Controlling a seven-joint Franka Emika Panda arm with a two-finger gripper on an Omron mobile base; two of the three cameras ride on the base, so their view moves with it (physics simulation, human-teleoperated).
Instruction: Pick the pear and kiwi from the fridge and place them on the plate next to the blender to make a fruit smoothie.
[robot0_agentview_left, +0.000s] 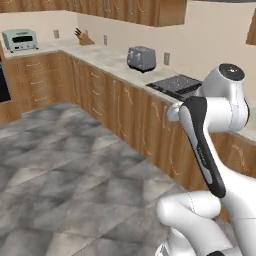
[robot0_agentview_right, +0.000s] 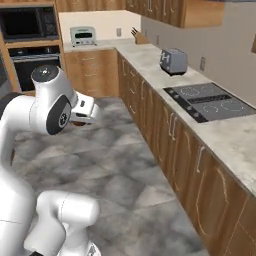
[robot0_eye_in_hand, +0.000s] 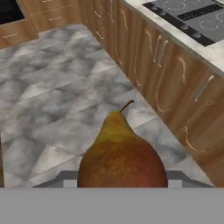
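Left base view looks across a grey marbled tile floor (robot0_agentview_left: 65, 170) to a long run of brown wooden cabinets (robot0_agentview_left: 125, 115) under a pale speckled stone counter (robot0_agentview_left: 107, 59) that turns a corner at the far end. The robot's white arm with its dark joints rises at the lower right, its upper part level with the counter edge. On the counter lie a flat black four-ring cooktop (robot0_agentview_left: 175, 85), then a rounded silver toaster (robot0_agentview_left: 141, 58) farther along, a pale green toaster oven (robot0_agentview_left: 20, 40) on the far leg, and a small wooden knife block (robot0_agentview_left: 84, 37) in the corner. In the right base view a black built-in oven (robot0_agentview_right: 32, 65) sits in the far wall. In the hand view the gripper (robot0_eye_in_hand: 122, 181) is closed on the yellow-green pear (robot0_eye_in_hand: 121, 157), reddish-brown low down, stem pointing away, held above the floor beside the cabinet fronts.
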